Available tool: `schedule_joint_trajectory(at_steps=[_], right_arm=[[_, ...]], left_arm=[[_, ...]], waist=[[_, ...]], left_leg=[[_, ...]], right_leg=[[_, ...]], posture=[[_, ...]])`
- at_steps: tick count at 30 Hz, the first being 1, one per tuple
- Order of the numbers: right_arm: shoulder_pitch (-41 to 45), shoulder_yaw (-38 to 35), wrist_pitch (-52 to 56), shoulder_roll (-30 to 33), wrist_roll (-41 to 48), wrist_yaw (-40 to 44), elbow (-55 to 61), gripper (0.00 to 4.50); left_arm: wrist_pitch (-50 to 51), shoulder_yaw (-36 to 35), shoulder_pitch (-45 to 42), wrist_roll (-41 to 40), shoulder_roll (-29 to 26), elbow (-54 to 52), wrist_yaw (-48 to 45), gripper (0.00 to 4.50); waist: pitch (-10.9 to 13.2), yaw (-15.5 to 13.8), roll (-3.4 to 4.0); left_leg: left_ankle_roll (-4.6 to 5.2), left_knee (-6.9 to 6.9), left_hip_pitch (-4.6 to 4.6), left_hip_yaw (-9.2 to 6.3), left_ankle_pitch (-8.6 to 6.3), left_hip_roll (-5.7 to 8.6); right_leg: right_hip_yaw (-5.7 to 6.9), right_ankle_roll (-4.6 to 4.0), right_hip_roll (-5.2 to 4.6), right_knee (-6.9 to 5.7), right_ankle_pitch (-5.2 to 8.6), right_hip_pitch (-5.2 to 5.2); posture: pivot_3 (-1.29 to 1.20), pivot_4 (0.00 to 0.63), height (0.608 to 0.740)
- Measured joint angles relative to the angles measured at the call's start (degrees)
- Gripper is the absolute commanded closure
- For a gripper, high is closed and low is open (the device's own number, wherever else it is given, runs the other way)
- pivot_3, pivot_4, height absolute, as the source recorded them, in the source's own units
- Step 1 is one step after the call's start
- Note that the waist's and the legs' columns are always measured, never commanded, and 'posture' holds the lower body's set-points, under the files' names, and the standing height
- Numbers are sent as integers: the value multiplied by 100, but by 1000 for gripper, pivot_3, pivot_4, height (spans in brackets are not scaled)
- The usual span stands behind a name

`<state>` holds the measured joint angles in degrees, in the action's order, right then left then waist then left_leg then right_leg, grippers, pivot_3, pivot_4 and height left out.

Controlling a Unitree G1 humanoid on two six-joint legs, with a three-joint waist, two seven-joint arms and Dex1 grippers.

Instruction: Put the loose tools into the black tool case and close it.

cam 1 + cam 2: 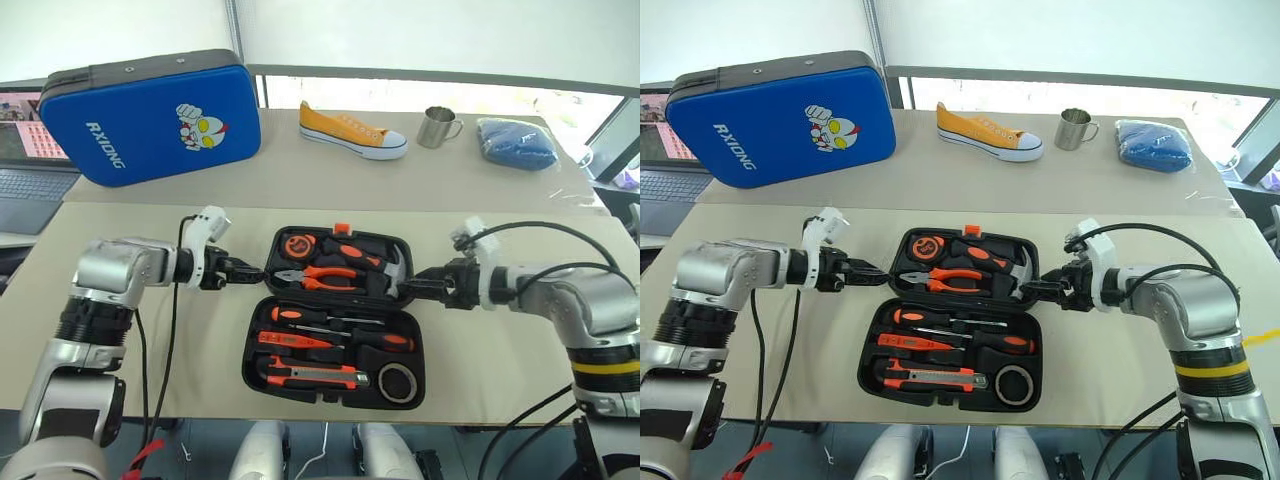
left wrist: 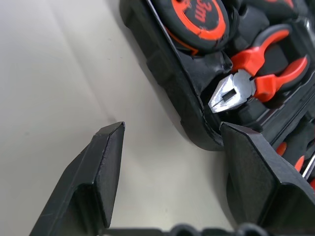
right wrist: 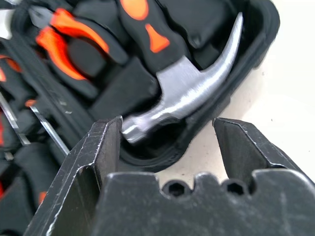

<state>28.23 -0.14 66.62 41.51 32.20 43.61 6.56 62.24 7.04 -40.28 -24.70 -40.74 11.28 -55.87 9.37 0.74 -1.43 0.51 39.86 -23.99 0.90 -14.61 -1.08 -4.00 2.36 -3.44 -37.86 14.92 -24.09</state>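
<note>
Your black tool case (image 1: 262, 345) lay open flat on the near table (image 1: 120, 225), lid half away from you. The near half held two screwdrivers (image 1: 340, 337), the tester pen (image 1: 297, 340), the utility knife (image 1: 310, 376) and the tape roll (image 1: 398, 383), each in its recess. The far half held the tape measure (image 1: 299, 244), pliers (image 1: 325, 278) and hammer (image 3: 182, 93). Your left gripper (image 1: 247, 268) hung just beside the lid's left edge, fingers spread and holding nothing. Your right gripper (image 1: 420, 285) sat at the lid's right edge by the hammer head, fingers also apart and empty. A blue case (image 1: 150, 120), a yellow shoe (image 1: 350, 130) and a metal cup (image 1: 438, 126) stood on the far table.
</note>
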Motion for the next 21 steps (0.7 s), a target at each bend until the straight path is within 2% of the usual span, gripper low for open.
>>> schedule_joint_trajectory(at_steps=[2, 4, 6, 9, 12, 13, 15, 21], right_arm=[[14, 15, -2, -4, -7, -1, -69, 1522], [21, 50, -2, 11, -36, 7, -99, 1695], [22, 95, -4, 14, -44, 12, -107, 1695], [40, 83, -6, -13, -37, 9, -193, 2346], [96, 46, -6, -62, 2, 10, -264, 3292], [105, 44, -11, -45, 2, 15, -262, 3755], [104, 0, -15, -10, 3, 34, -261, 4351], [101, -44, -14, -61, 17, 6, -249, 4434]], left_arm=[[-130, 52, -27, 9, 20, 22, -48, 2557], [-225, 61, -28, 8, 20, 33, -108, 3299], [-234, 71, -45, 3, 20, 32, -131, 3299], [-237, 78, -47, 15, 20, 34, -112, 3326], [-236, 71, -49, -18, 38, 35, -129, 3949], [-222, 57, -60, -15, 39, 37, -124, 4434], [-199, 45, -62, -15, 38, 42, -113, 4500], [-171, -27, -31, -33, 86, 11, -59, 4500]], waist=[[0, 3, 0], [0, 11, 0], [0, 28, 1], [0, 31, 0], [-1, 24, 0], [-1, 22, 0], [-3, 22, 0], [-3, 28, -1]], left_leg=[[-2, 3, -9, -2, 2, 1], [-2, 2, -8, -3, 2, 1], [-1, 2, -7, -4, 3, 0], [-1, 2, -7, -5, 3, 1], [0, 2, -5, -6, 3, 1], [-1, 3, -4, -6, 3, 1], [0, 2, 4, -6, 4, 1], [1, 3, 14, -6, 7, 2]], right_leg=[[0, 0, 0, -9, 0, -9], [0, 0, 0, -9, 0, -9], [0, 0, 1, -10, 0, -10], [0, 0, 2, -10, 0, -8], [1, 0, 1, -10, 0, -6], [1, 0, 1, -10, 0, -5], [1, 0, 1, -11, 0, 3], [-2, 0, 1, -12, 0, 11]], posture=[[0, 150, 740], [0, 150, 740], [0, 150, 740], [0, 150, 740], [0, 150, 740], [0, 150, 740], [0, 150, 740], [0, 150, 740]])
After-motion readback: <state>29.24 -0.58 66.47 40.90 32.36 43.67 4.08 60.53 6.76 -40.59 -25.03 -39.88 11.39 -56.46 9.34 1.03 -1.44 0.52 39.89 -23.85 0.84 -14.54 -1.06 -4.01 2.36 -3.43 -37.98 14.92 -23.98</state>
